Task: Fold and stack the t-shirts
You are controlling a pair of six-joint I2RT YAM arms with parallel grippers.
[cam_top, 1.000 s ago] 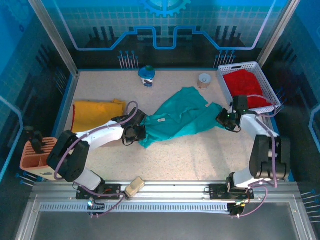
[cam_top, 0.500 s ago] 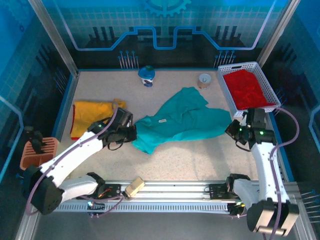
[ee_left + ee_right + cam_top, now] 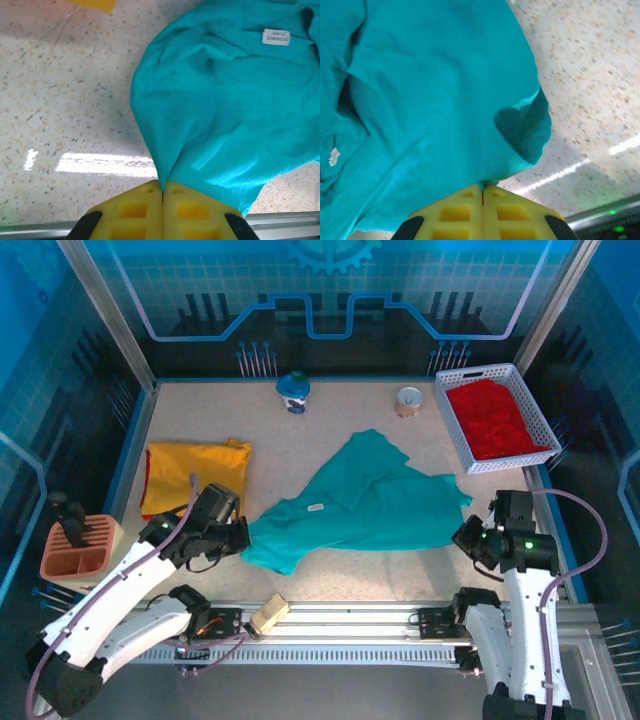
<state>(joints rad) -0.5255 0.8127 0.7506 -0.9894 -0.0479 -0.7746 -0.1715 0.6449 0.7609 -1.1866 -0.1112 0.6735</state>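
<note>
**Colours and patterns**

Teal-green t-shirt [image 3: 370, 505] centre, small white label [image 3: 315, 507]. Yellow t-shirt [image 3: 190, 472] at 9 o'clock. Red t-shirt [image 3: 495, 418] at 2 o'clock, in white lattice basket [image 3: 449, 422]. Table [image 3: 350, 560] beige, dark-speckled. Orange holder [image 3: 75, 552] at 8 o'clock.

A robotics lab cell is indicated: a speckled table [image 3: 330, 420] is enclosed by blue panels [image 3: 200, 300] printed with grid and gear graphics, and aluminium rails [image 3: 340, 615] are mounted along its near edge.

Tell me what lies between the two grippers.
The teal t-shirt spans from the left gripper to the right gripper, both shut on it, in the top view.
</note>
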